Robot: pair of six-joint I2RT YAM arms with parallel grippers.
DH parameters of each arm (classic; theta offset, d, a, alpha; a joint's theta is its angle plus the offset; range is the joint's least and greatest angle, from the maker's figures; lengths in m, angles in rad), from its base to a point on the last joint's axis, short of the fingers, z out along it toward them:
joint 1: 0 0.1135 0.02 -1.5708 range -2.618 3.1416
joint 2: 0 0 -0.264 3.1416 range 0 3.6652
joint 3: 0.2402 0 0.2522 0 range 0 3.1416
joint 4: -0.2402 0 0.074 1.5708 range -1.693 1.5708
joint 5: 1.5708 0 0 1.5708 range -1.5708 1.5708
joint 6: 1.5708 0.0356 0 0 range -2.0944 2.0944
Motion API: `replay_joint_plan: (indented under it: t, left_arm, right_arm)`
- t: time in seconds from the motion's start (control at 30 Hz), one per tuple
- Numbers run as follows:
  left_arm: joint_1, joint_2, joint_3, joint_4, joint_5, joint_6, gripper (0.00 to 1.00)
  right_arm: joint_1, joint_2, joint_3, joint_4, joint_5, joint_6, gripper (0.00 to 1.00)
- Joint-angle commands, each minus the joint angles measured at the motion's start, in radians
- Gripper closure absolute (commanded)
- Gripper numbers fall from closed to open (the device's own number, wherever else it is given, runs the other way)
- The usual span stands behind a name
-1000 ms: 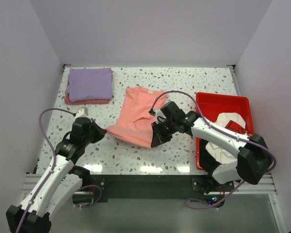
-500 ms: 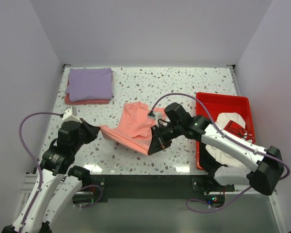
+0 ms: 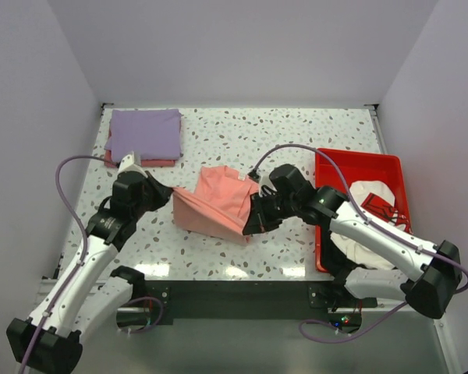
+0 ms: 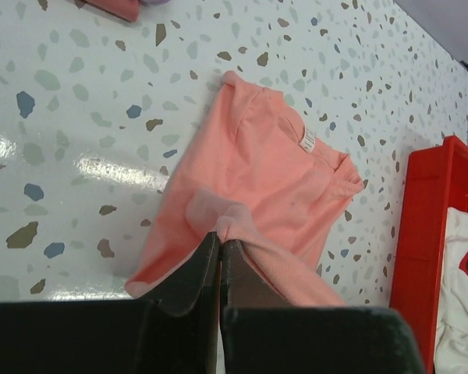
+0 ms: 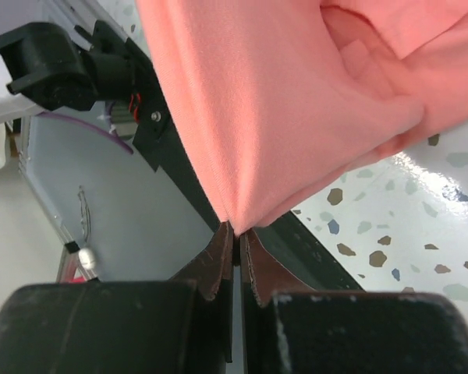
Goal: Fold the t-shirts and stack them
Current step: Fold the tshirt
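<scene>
Mid-frame, the salmon-pink t-shirt (image 3: 214, 204) is pinched tight by left gripper (image 3: 168, 194) and right gripper (image 3: 252, 224). A fold is judged underway; the lifted edge must be laid over evenly.

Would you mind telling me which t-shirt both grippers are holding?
The salmon-pink t-shirt, pinched by the left gripper and right gripper; the lavender t-shirt lies folded far left, the white t-shirt in the red tray.

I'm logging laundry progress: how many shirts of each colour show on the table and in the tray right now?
salmon-pink shirt: 1
lavender shirt: 1
coral shirt beneath it: 1
white shirt in the red tray: 1
Total: 4 shirts
</scene>
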Motion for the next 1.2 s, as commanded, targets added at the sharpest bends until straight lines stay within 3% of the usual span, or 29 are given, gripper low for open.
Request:
replay_joint_plan:
  t: [0.0,0.17,0.43,0.63,1.17]
  left_arm:
    - [0.019,0.066,0.043,0.193,-0.08,0.05,1.0]
    - [0.019,0.178,0.074,0.246,-0.076,0.062,1.0]
    - [0.019,0.332,0.118,0.322,-0.053,0.082,1.0]
    - [0.019,0.45,0.149,0.391,-0.034,0.098,1.0]
    - [0.019,0.781,0.319,0.397,-0.065,0.125,1.0]
  right_arm:
    - [-0.039,-0.036,0.022,-0.112,0.057,0.011,1.0]
    - [-0.136,-0.018,0.004,-0.076,-0.003,0.004,1.0]
    - [-0.193,0.037,0.031,-0.059,-0.026,-0.026,1.0]
    - [-0.231,0.063,0.042,-0.035,0.023,-0.027,1.0]
    - [-0.375,0.276,0.158,0.099,0.024,-0.013,1.0]
